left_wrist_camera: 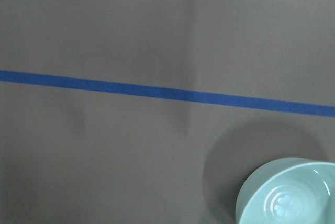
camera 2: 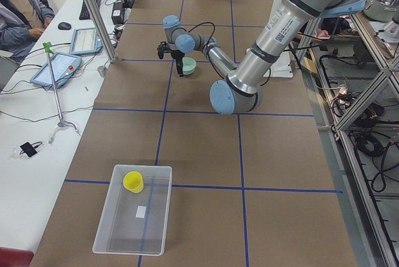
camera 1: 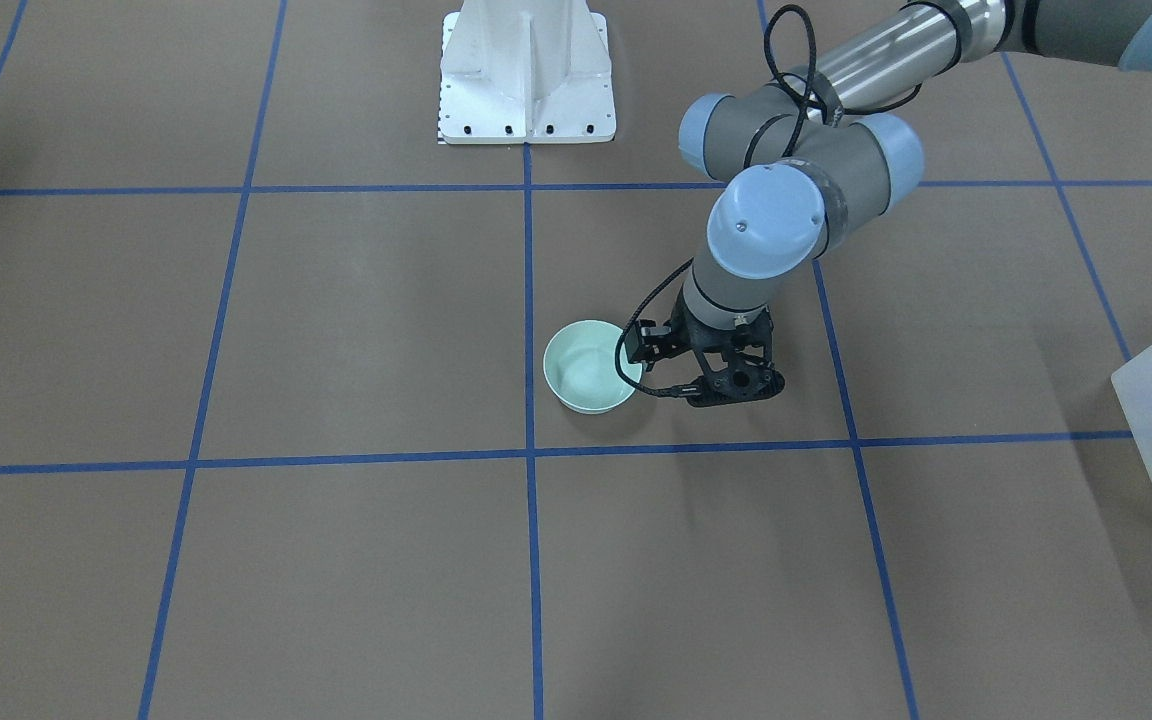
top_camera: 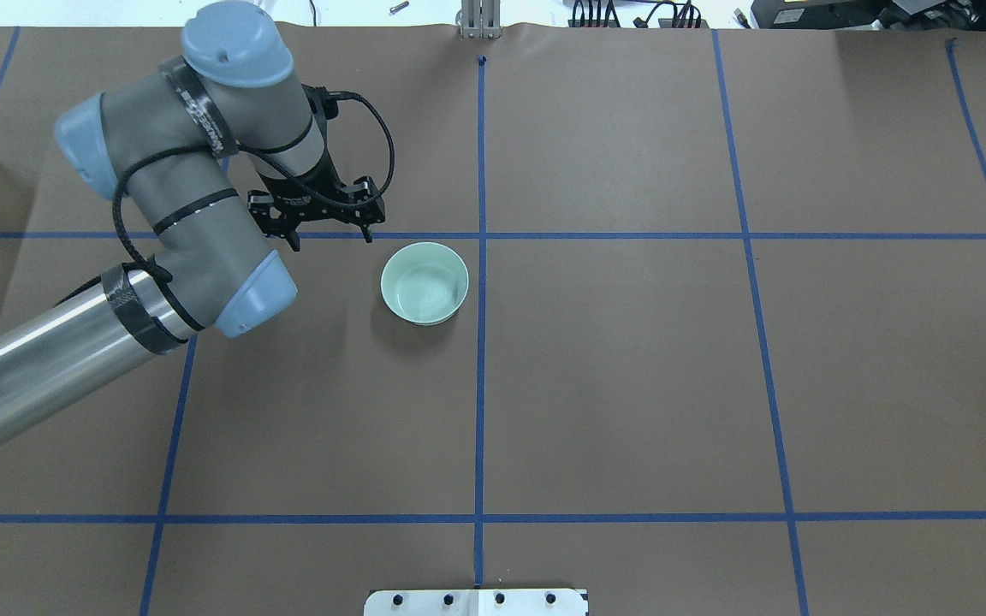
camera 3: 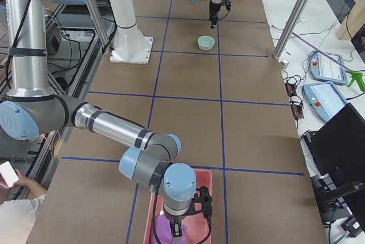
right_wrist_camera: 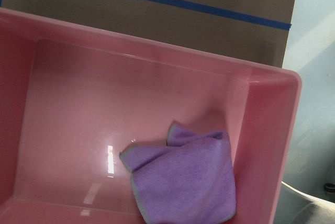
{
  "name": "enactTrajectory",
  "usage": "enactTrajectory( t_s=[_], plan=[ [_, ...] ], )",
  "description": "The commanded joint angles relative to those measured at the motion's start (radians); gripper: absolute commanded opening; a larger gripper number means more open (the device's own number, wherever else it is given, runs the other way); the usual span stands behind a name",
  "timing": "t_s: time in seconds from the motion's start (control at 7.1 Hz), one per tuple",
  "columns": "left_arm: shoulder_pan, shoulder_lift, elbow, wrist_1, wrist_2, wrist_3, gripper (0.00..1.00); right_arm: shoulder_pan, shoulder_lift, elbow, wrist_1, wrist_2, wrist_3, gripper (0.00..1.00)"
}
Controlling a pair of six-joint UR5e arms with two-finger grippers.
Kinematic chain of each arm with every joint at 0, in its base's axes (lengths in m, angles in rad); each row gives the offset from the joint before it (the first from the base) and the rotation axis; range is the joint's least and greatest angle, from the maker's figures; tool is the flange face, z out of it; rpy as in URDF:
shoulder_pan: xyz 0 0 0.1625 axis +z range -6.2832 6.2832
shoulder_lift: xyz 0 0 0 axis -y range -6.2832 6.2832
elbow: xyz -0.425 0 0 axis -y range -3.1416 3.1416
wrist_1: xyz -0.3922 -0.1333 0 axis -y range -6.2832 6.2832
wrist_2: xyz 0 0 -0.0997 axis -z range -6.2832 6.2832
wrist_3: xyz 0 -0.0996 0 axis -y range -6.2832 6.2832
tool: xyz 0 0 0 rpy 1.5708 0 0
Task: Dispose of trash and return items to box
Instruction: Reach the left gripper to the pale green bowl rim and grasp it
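Well left of the bowl [top_camera: 424, 282], the yellow cup [camera 2: 133, 181] is being kept upright inside the box [camera 2: 132, 236]. Just left of the bowl, the left gripper [top_camera: 330, 242] is being held with fingers spread wide and nothing between them, seemingly lined up for grabbing the rim. The bowl is being left on the table [top_camera: 630, 385], nothing in it. Far right of it, the right gripper [camera 3: 178, 230] is being held over a pink tray [right_wrist_camera: 264, 145] holding a purple cloth [right_wrist_camera: 183, 182]; how far its fingers are parted cannot be told.

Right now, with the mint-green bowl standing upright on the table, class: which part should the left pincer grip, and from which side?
Probably the rim of the bowl on its side nearest the left pincer, coming down from above: one finger inside, one outside. The bowl sits open side up, its wall free all round.
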Motion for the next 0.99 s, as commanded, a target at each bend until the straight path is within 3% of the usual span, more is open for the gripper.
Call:
enactTrajectory(
  t_s=[0.0, 0.14, 0.28, 0.42, 0.56, 0.85],
  plan=[
    [0.045, -0.002, 0.057, -0.081, 0.022, -0.033, 0.97, -0.007, 0.006, 0.017, -0.007, 0.041, 0.042, 1.0],
    [0.051, -0.006, 0.092, -0.139, 0.023, -0.039, 0.95, -0.01, 0.006, 0.019, -0.007, 0.044, 0.042, 1.0],
    [0.062, -0.026, 0.123, -0.155, 0.023, -0.041, 0.81, -0.013, 0.006, 0.019, -0.007, 0.044, 0.042, 1.0],
    [0.064, -0.031, 0.123, -0.163, 0.022, -0.089, 0.27, -0.013, 0.006, 0.019, -0.007, 0.044, 0.042, 1.0],
    [0.064, -0.039, 0.123, -0.173, 0.022, -0.094, 0.0, -0.013, 0.006, 0.019, -0.009, 0.046, 0.042, 1.0],
    [0.062, -0.042, 0.122, -0.175, 0.02, -0.097, 0.0, -0.014, 0.006, 0.019, -0.009, 0.046, 0.042, 1.0]
  ],
)
